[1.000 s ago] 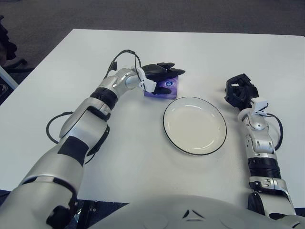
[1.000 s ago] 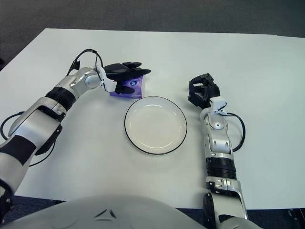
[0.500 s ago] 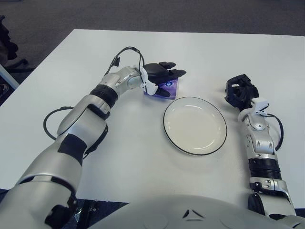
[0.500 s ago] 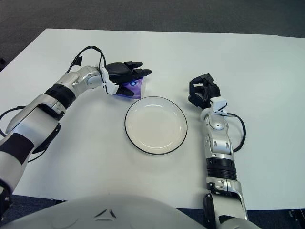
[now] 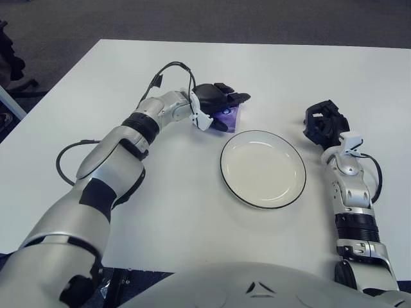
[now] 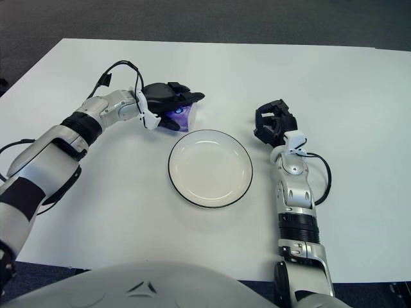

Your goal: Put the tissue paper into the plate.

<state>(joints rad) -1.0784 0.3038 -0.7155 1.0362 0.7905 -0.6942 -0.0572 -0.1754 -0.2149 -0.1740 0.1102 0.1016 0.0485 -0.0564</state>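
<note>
A small purple tissue pack [image 5: 229, 117] lies on the white table just behind the left rim of the white plate with a black rim [image 5: 262, 169]. My left hand [image 5: 220, 106] covers the pack from above, with its black fingers nearly straight over it and the thumb over the near side. Most of the pack is hidden by the hand. The plate holds nothing. My right hand [image 5: 323, 121] rests curled on the table to the right of the plate, holding nothing.
The white table [image 5: 192, 192] extends around the plate. A black cable [image 5: 173, 67] loops off my left wrist. Dark carpet [image 5: 192, 19] lies beyond the far edge of the table.
My left hand has rolled over the tissue pack and its fingers have only begun to close. The pack shows less than before. My right arm has not moved.
</note>
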